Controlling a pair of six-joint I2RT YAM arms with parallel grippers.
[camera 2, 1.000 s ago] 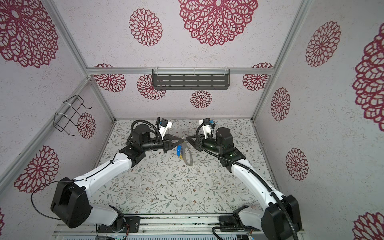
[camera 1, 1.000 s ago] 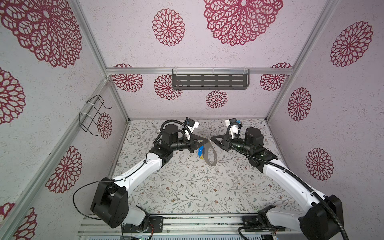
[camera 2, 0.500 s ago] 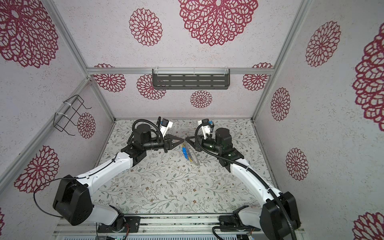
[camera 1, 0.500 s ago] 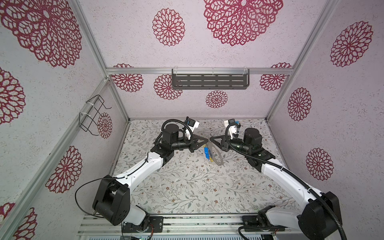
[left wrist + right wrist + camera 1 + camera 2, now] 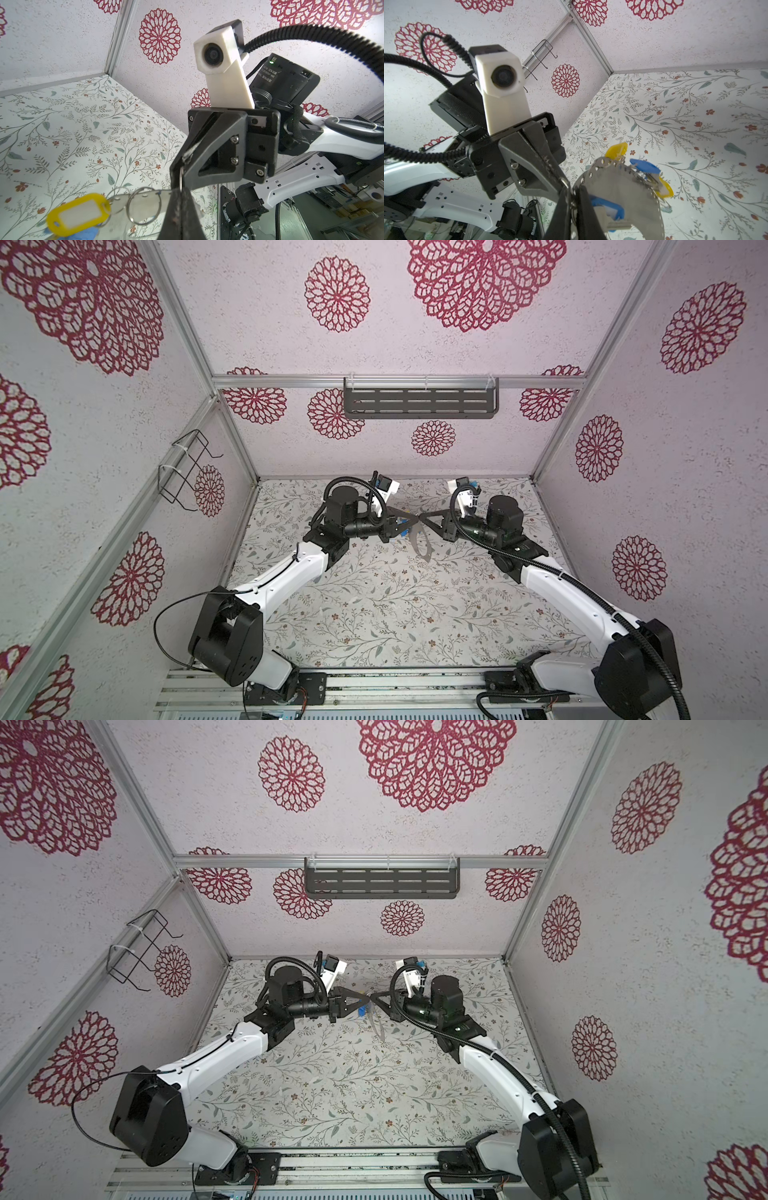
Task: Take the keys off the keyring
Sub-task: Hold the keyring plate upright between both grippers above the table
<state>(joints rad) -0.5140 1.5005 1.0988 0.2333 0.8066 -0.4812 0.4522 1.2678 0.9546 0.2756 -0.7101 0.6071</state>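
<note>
Both grippers meet tip to tip above the back middle of the table. The keyring (image 5: 422, 551) (image 5: 623, 187) is a thin grey hoop with small bumps along its rim; it hangs below the tips. My left gripper (image 5: 414, 523) (image 5: 181, 200) is shut on its rim. My right gripper (image 5: 422, 519) (image 5: 572, 200) is shut on the same stretch of rim, where a small metal loop shows between the fingers. The keys (image 5: 644, 166) are yellow and blue tags bunched along the hoop; a yellow one (image 5: 76, 214) hangs beside a round split ring (image 5: 143, 205).
A floral-patterned table (image 5: 374, 605) lies under both arms. A dark slotted shelf (image 5: 419, 404) is fixed on the back wall and a black wire rack (image 5: 185, 468) on the left wall. Aluminium frame posts stand in the corners.
My right gripper has moved left to meet the left gripper and closed on the keyring's rim. The left gripper has carried the keyring slightly right, still shut.
</note>
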